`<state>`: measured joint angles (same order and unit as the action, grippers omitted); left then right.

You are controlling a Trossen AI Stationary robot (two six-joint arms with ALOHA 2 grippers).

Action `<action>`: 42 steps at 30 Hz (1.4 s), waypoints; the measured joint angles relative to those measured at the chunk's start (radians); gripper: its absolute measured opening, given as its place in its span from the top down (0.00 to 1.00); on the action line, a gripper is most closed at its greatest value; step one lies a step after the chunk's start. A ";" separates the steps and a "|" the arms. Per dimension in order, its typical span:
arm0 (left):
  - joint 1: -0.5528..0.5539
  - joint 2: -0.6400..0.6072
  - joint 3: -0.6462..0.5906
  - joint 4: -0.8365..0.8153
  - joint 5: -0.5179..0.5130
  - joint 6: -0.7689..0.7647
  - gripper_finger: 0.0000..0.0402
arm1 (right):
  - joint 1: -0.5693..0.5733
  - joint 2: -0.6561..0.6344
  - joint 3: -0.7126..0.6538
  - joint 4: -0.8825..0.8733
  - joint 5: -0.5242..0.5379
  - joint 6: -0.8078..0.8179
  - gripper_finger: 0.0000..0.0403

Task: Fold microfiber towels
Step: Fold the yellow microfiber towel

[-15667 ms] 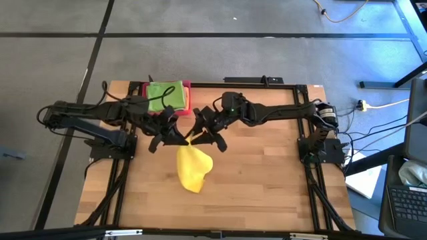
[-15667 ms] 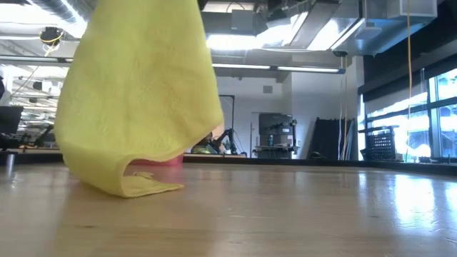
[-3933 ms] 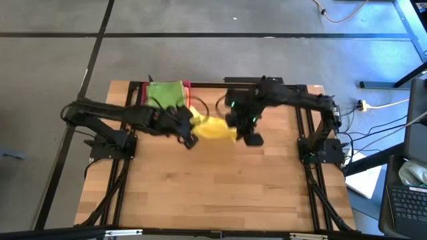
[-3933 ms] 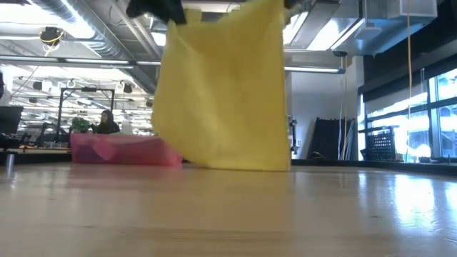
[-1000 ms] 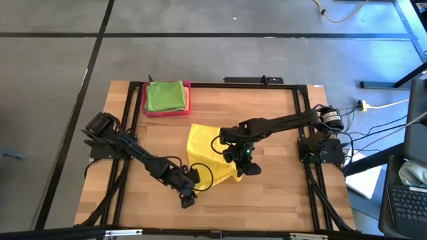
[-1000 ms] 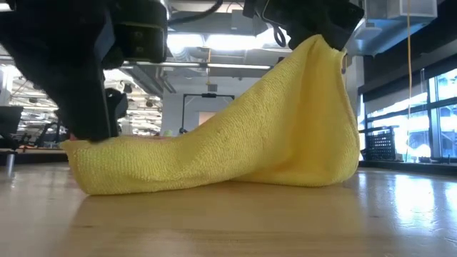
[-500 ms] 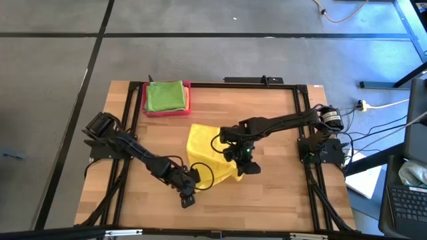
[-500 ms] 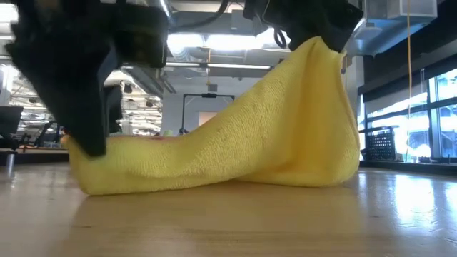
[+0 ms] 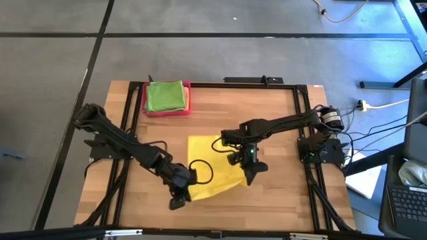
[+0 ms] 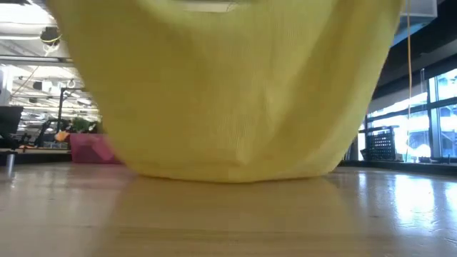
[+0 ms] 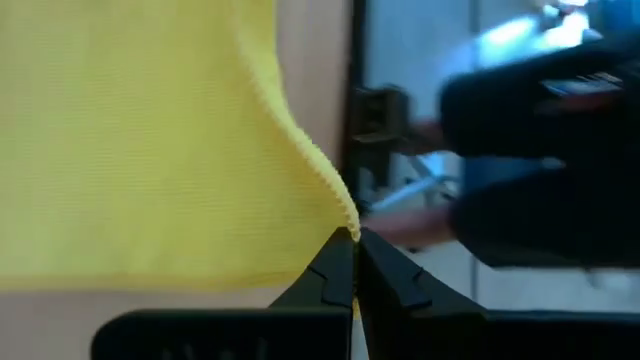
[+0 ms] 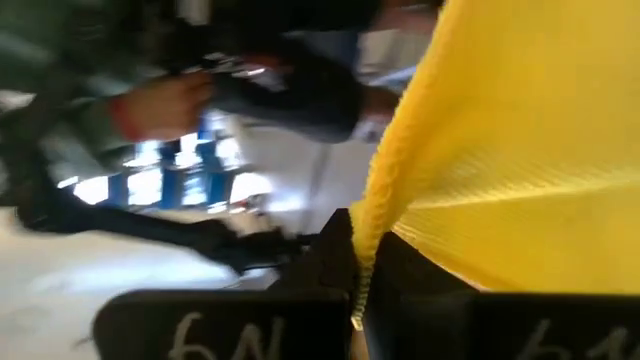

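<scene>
Currently the wooden table (image 9: 280, 193) carries the yellow towel (image 9: 212, 168), spread near mid-table and lifted at 2 corners, so it hangs as a sheet close to the low camera. Back-left sits the pink-red tray (image 9: 188, 100) with a folded bright green towel (image 9: 164, 96) on it, well apart from the work.

Left gripper (image 9: 177, 197) is clenched on the towel's near-left corner; the left wrist view shows the fingertips (image 11: 336, 268) pinched together on the hem point. Right gripper (image 9: 251, 171) is clamped on the right-side corner, cloth edge running down between its fingers (image 12: 335, 250).

Risks, as I judge them:
- Both pinches sit right at the hem tips. Any pull apart could slip a corner out and collapse the sheet.
- Corners at uneven height would let the fold land skewed.
- Slack middle sags toward the table; dragging it could bunch the cloth.

Pose: left arm reaches long and diagonal from the left edge toward the near side, wrist low. Right arm extends from the right edge inward, wrist bent down over the towel.
</scene>
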<state>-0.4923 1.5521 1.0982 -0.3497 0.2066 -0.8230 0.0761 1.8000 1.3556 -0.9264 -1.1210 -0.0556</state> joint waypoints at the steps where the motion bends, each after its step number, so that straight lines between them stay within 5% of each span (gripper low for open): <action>1: -0.002 -0.018 0.002 -0.004 0.019 0.009 1.00 | 0.006 0.000 0.000 -0.001 -0.040 0.001 0.99; 8: 0.054 -0.063 0.004 -0.157 -0.003 0.172 1.00 | 0.017 0.000 0.000 0.005 -0.031 -0.009 0.99; 19: 0.235 -0.053 0.002 -0.336 -0.063 0.446 1.00 | -0.035 0.000 0.000 -0.040 0.296 -0.028 0.97; 30: 0.353 -0.009 0.001 -0.342 -0.070 0.572 1.00 | -0.042 0.000 0.000 -0.114 0.671 -0.084 0.97; 42: 0.368 0.139 0.001 -0.326 -0.122 0.592 1.00 | -0.090 0.006 -0.026 -0.070 0.733 -0.164 0.93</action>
<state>-0.1242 1.6912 1.0988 -0.6758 0.0841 -0.2313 -0.0141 1.8057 1.3292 -0.9963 -0.3885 -0.2197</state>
